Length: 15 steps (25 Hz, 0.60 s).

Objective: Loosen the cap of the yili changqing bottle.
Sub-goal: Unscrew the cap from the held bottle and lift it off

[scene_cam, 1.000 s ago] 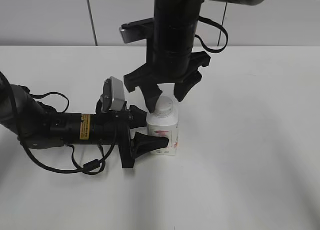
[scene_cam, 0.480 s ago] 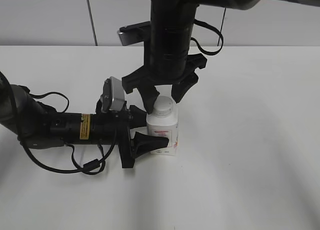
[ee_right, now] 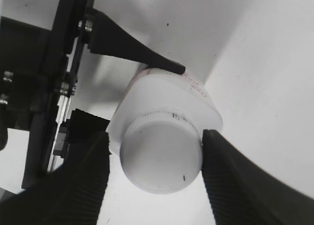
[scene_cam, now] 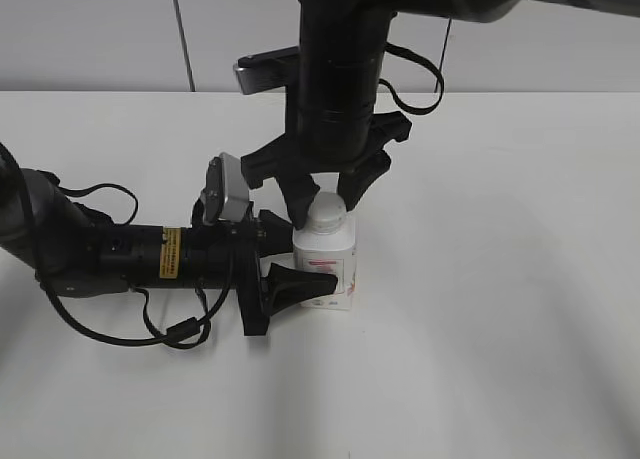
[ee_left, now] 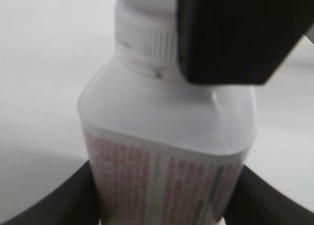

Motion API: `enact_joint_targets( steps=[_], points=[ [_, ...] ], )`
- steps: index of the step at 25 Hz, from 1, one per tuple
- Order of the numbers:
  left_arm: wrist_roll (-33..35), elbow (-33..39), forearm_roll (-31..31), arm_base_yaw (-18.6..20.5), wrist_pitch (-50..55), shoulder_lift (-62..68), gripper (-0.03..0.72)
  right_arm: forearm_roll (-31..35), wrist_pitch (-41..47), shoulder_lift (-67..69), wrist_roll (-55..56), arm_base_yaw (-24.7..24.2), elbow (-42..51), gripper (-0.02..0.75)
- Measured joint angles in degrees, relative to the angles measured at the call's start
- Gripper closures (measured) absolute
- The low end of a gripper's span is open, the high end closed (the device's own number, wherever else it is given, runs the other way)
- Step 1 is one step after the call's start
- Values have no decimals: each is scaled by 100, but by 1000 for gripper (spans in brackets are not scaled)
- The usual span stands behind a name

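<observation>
The small squarish white plastic bottle with the red-printed label (scene_cam: pixel 330 264) is stood upright on the plain white desk (scene_cam: pixel 500 279) and is squeezed at its sides by the left gripper (scene_cam: pixel 290 269). The small round white screw cap (ee_right: pixel 161 159) is flanked closely on both sides by the black fingers of the right gripper (ee_right: pixel 154 161), but a firm grip cannot be told, so the loosening turn is judged as not yet done. Behind the desk only a pale grey wall (scene_cam: pixel 90 29) is seen.

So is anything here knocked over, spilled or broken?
Nothing stands out. The yili changqing bottle stands upright on the table, held at its sides by the left gripper. Its cap is on, with the right gripper around it. No spill shows.
</observation>
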Motion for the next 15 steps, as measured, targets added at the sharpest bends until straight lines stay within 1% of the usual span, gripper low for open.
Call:
enact_joint_targets(
  steps=[3,6,12,15],
  points=[
    [0,0,0,0,0,0,267,-12,0,7,0,0,0,285],
    [0,0,0,0,0,0,267,-58,7,7,-10,0,0,347],
    [0,0,0,0,0,0,267,-59,11,9,-409,-6,0,347],
    [0,0,0,0,0,0,267,-59,11,9,-1049,-6,0,347]
  ],
)
